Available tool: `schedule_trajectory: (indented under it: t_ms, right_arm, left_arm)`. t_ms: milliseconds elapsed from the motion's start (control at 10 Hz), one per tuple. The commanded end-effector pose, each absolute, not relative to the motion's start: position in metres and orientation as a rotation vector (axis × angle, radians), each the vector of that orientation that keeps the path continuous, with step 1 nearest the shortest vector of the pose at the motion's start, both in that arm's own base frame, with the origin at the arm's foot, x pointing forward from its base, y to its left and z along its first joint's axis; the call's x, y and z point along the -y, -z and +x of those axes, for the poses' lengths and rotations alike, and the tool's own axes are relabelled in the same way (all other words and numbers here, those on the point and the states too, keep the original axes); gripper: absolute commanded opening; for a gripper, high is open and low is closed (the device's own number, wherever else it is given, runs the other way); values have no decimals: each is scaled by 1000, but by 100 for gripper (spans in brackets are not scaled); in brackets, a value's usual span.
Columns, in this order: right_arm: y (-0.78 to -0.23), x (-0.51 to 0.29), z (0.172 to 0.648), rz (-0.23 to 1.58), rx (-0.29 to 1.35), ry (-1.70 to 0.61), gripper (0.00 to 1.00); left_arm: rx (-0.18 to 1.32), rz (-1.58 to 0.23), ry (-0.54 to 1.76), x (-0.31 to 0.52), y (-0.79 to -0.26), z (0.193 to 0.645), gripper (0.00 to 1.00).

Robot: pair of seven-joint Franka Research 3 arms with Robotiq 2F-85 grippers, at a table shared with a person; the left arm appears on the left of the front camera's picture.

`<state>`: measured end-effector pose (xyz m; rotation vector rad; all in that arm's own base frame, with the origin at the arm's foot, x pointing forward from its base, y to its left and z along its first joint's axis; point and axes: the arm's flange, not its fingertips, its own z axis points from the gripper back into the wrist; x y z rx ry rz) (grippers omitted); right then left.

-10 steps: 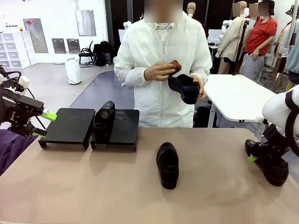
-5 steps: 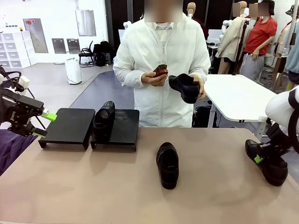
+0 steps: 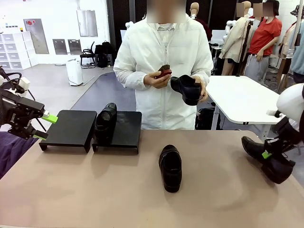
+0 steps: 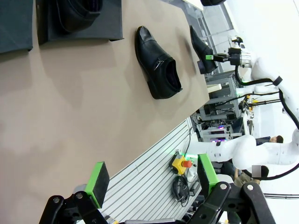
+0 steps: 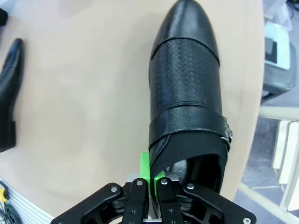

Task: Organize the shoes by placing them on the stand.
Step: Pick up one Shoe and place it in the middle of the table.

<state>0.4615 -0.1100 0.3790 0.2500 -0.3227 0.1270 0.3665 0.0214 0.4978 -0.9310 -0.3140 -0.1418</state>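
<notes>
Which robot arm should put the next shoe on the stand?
Right. The right gripper is shut on the rim of a shoe, tilted off the table at its right edge. The left gripper hangs open and empty beside the stand.

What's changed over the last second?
The right gripper shut on the right-edge shoe at its collar and tipped it, toe up and leftward. Unchanged: left gripper open beside the stand, shoe on the stand, middle shoe.

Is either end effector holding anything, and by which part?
Right end effector pinches the right-edge shoe by the side rim of its opening. Left end effector is open, holding nothing.
</notes>
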Motion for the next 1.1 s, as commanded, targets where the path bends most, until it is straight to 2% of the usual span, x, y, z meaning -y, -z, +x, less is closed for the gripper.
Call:
schedule_trajectory:
  t_ms: [0,200,300,500,600,700,800,900,1000]
  right_arm:
    - [-426,111,436,288,356,-100,0]
    - [-488,109,390,427,347,9,0]
    - [-511,102,354,409,334,46,0]
    - [-524,100,310,348,420,90,0]
    - [-518,114,307,366,453,78,0]
    - [-522,106,330,391,376,52,0]
    - [-522,106,330,391,376,52,0]
    - [-526,108,305,388,415,60,0]
    - [-510,99,321,478,392,26,0]
  left_arm:
    - [304,-929,139,-22,-499,366,98]
    - [304,-929,139,-22,-499,366,98]
    - [304,-929,139,-22,-499,366,98]
    - [304,-929,139,-22,-499,366,98]
    - [304,-929,139,-22,-499,366,98]
    - [304,-929,139,-22,-499,366,98]
    - [304,-929,139,-22,-499,366,98]
    - [304,-929,139,-22,-499,366,98]
    - [304,-929,139,-22,-499,366,98]
